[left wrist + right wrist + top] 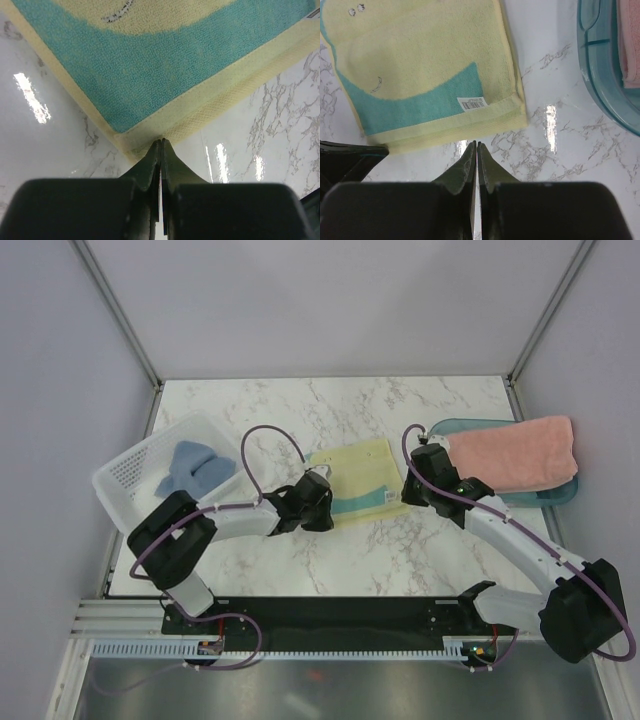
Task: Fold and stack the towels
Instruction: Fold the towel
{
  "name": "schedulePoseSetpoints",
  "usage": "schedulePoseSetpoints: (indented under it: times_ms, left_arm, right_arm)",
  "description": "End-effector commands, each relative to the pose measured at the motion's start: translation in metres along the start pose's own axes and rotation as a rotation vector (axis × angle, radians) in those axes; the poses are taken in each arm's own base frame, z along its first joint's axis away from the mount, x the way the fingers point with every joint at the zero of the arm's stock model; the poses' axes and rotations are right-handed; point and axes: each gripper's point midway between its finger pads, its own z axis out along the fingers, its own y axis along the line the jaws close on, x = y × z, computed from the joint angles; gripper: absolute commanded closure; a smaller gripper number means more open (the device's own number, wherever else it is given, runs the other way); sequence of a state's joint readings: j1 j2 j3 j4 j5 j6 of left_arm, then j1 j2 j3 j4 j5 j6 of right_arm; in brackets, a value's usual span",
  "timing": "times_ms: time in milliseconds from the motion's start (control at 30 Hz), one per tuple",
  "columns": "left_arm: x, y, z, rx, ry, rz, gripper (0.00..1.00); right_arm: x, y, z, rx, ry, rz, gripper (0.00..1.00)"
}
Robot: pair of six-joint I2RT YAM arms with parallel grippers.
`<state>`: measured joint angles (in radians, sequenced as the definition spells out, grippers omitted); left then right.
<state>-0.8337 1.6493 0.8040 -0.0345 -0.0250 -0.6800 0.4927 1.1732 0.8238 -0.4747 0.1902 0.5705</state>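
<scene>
The pale-yellow-and-teal towel [360, 480] lies folded flat on the marble table, with a white barcode tag [472, 103] near one edge. My left gripper [318, 502] is shut, its tips [161, 141] right at the towel's corner hem [150, 137]; no cloth shows between the jaws. My right gripper [420, 475] is shut, its tips [477, 143] over bare marble just off the towel's edge [445, 132]. The salmon-pink towel [520, 455] lies folded on the teal tray [555, 495]. The small blue-grey towel [195, 468] sits crumpled in the white basket [130, 475].
The teal tray's rim [600, 85], with pink cloth [630, 45] in it, is close to the right of my right gripper. The basket stands at the table's left edge. Bare marble [400, 550] lies in front of the towel. Grey walls enclose the table.
</scene>
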Motion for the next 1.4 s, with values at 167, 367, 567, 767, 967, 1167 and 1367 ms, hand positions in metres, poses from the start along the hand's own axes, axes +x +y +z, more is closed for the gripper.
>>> schedulePoseSetpoints:
  times_ms: [167, 367, 567, 767, 967, 1167, 1367]
  left_arm:
    - [0.030, 0.068, -0.037, -0.284, 0.043, 0.009, 0.98]
    - [0.011, 0.044, -0.055, -0.195, -0.010, -0.006, 0.84]
    - [-0.022, 0.021, -0.080, -0.098, -0.074, -0.055, 0.57]
    - [-0.026, 0.039, -0.072, -0.079, -0.061, -0.124, 0.54]
    - [-0.027, 0.050, -0.067, -0.007, -0.063, -0.182, 0.53]
    - [-0.024, 0.052, -0.065, -0.006, -0.052, -0.179, 0.51]
    - [-0.018, 0.057, -0.056, -0.019, -0.039, -0.193, 0.51]
  right_arm:
    - [0.005, 0.011, -0.005, -0.050, 0.035, 0.051, 0.89]
    - [0.040, 0.017, 0.020, -0.071, 0.123, 0.228, 0.83]
    - [0.066, 0.017, 0.041, -0.042, 0.174, 0.405, 0.79]
    - [0.071, 0.012, 0.052, -0.023, 0.154, 0.444, 0.75]
    - [0.073, 0.006, 0.059, 0.011, 0.154, 0.414, 0.75]
    - [0.078, 0.000, 0.058, 0.031, 0.155, 0.400, 0.72]
    - [0.084, -0.003, 0.060, 0.045, 0.174, 0.384, 0.72]
